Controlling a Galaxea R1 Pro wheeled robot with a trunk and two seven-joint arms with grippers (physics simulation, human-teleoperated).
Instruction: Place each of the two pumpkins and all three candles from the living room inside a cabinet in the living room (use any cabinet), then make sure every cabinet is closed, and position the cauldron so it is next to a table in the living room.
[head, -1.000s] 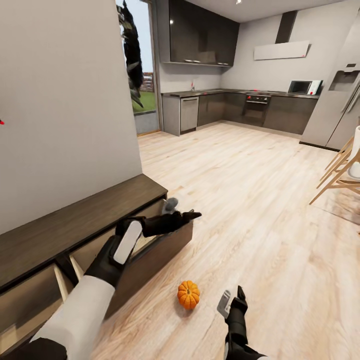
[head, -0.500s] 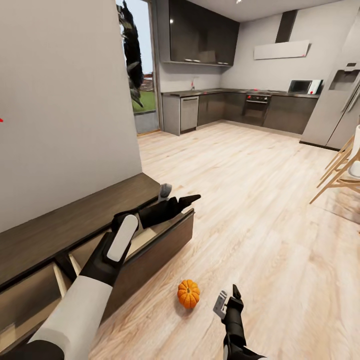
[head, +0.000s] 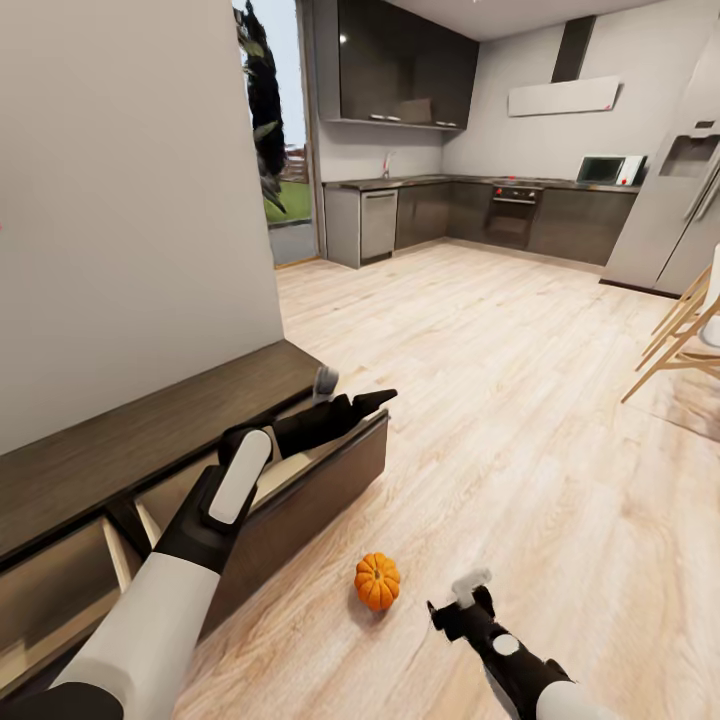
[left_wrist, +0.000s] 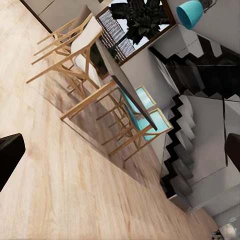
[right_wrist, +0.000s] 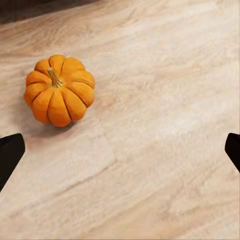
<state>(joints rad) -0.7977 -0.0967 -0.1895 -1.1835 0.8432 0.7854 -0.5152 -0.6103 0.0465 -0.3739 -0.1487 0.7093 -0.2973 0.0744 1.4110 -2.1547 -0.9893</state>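
1. Fingers on the right gripper (head: 455, 605) are spread wide apart with nothing between them. In the right wrist view the two dark tips sit at the far edges of the picture, with bare floor between them.
2. Fingers on the left gripper (head: 350, 408) are spread apart too. They reach out over the open drawer (head: 300, 470) of the cabinet (head: 130, 440). A small grey thing (head: 325, 381) pokes up just behind them. I cannot tell if it is a candle.
3. One pumpkin (head: 377, 581) sits on the wooden floor (head: 500, 400), upright, with its little stem on top. It is just in front of the open drawer and near the right gripper. Nothing is touching it.
4. In the right wrist view the pumpkin (right_wrist: 59, 89) is off to one side, not between the finger tips.
5. I think the step now is picking up this pumpkin with the right arm, so it can go into the drawer.
6. Next, the right gripper needs to slide over until the pumpkin is in the middle of its fingers. Then it should go down and close on the round sides.
7. The pumpkin is round and could roll away if a finger bumps it first.
8. The drawer is open, so it must be pushed shut later.
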